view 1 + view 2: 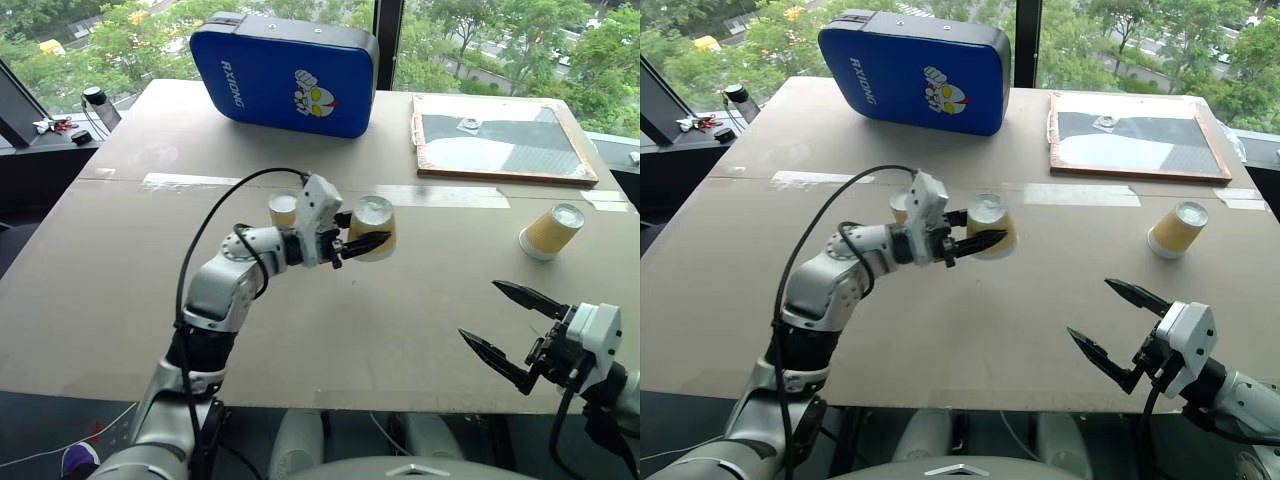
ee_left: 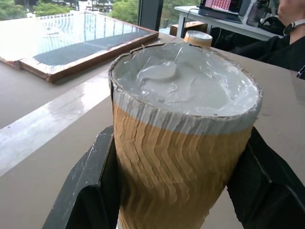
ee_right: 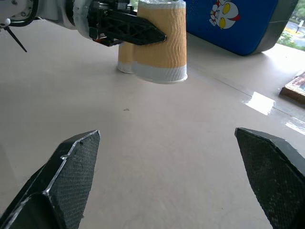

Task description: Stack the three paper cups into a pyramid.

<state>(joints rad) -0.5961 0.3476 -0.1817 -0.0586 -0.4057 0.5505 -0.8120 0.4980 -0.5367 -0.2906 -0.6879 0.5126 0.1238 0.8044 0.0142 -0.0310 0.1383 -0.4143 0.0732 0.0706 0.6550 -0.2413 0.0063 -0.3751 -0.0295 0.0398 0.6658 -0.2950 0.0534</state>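
Left fingers (image 1: 362, 240) clamp 1 inverted cup (image 1: 373, 226) seemingly off the table (image 1: 330, 340); right fingers (image 1: 510, 330) spread wide near its front edge.

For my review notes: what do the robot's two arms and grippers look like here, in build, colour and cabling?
The left arm has rounded silver-grey segments with black joint bands, and a black cable loops above it to the wrist. The left gripper has a white boxy housing and black pointed jaws. The right gripper matches it: a white angular housing, black tapered jaws with a fine textured surface, and black cables behind the wrist.
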